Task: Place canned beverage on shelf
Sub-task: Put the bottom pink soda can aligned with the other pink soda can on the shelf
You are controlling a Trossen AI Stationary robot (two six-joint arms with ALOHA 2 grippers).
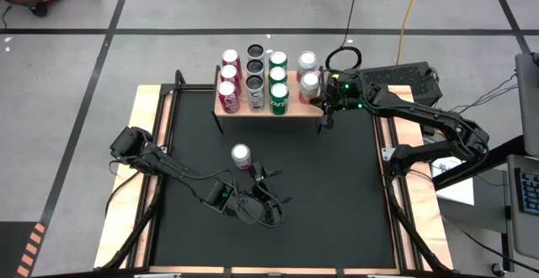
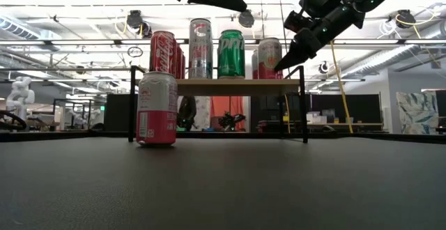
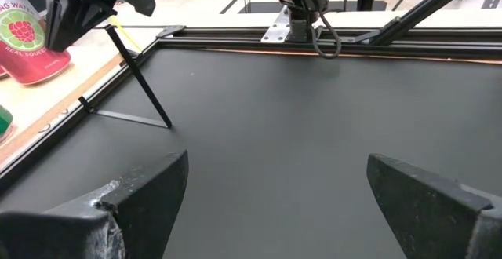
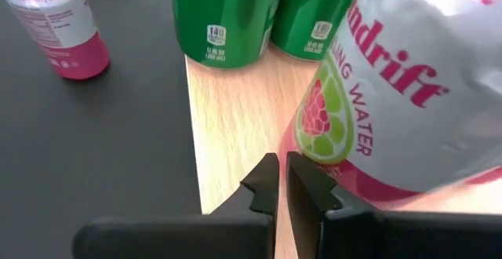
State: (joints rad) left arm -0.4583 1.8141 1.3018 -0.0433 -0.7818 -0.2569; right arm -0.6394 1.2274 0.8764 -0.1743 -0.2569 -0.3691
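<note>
A black mat (image 1: 337, 194) covers the table, with light wooden strips (image 1: 126, 177) along its left and right edges; grey floor (image 1: 67, 67) surrounds it.

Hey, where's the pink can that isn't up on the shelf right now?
The loose pink can stands upright on the black mat in front of the shelf, left of centre in the high view, just behind the open left gripper.

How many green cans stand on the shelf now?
3. The green cans stand in one column on the shelf: back, middle, front. None seem hidden.
</note>
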